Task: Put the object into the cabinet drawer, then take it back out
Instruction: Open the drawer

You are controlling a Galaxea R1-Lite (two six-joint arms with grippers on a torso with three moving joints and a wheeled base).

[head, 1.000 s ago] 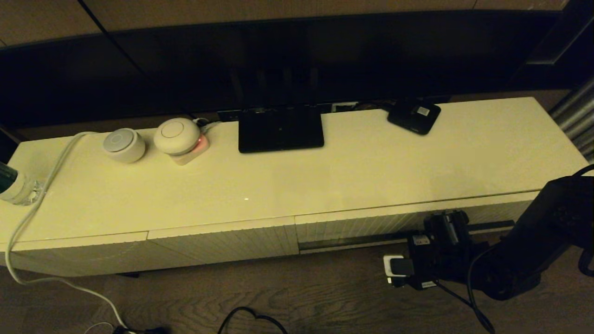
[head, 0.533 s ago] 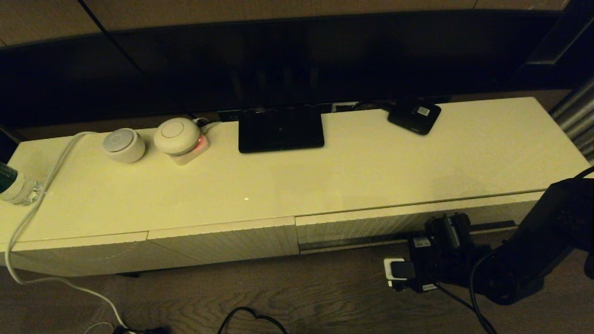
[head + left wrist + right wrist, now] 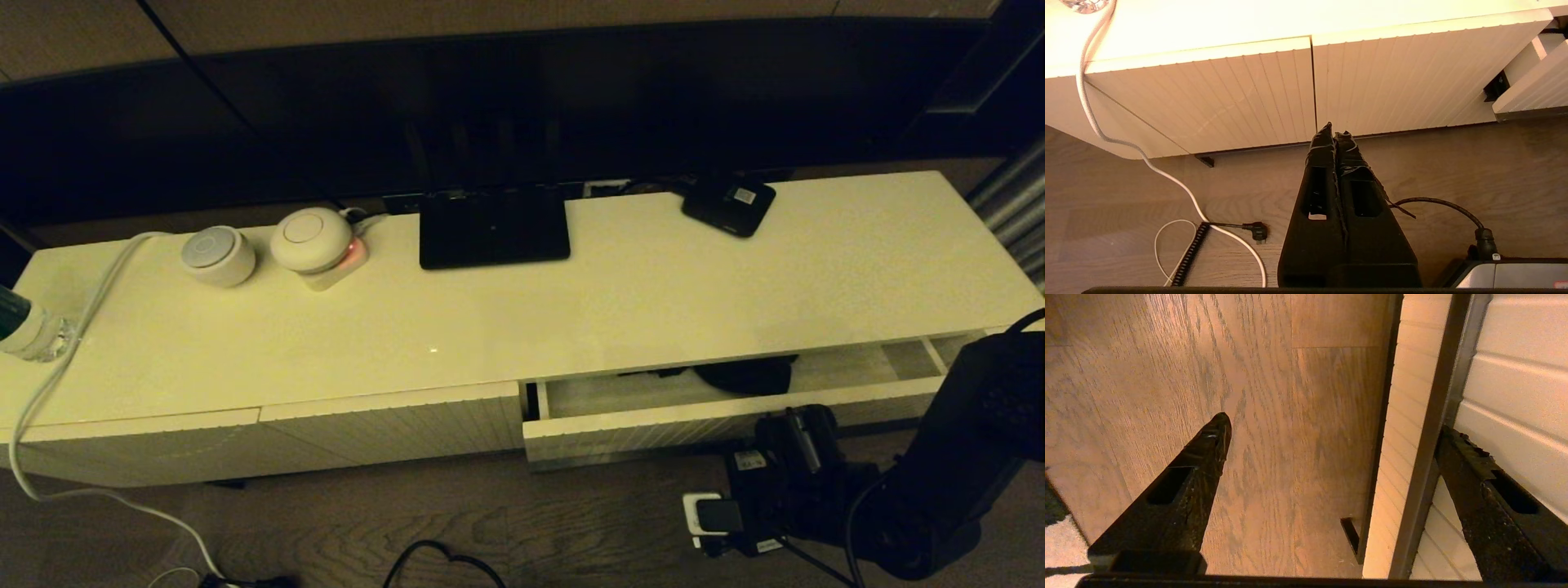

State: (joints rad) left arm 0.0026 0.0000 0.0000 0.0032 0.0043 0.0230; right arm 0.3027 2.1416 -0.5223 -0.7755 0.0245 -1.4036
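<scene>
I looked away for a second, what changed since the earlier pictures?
The right hand, one finger in the handle groove, has pulled the cabinet drawer partly out toward the robot, exposing the black umbrella inside. Everything on the cabinet top stayed put.

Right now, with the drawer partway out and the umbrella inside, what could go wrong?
1. The right hand is open, with one finger hooked in the handle groove of the drawer; it could slip out mid-pull.
2. The umbrella lies at the back, partly under the cabinet top; its loose fabric could catch there.
3. The opening is narrow, so reaching in now might hit that top.
</scene>
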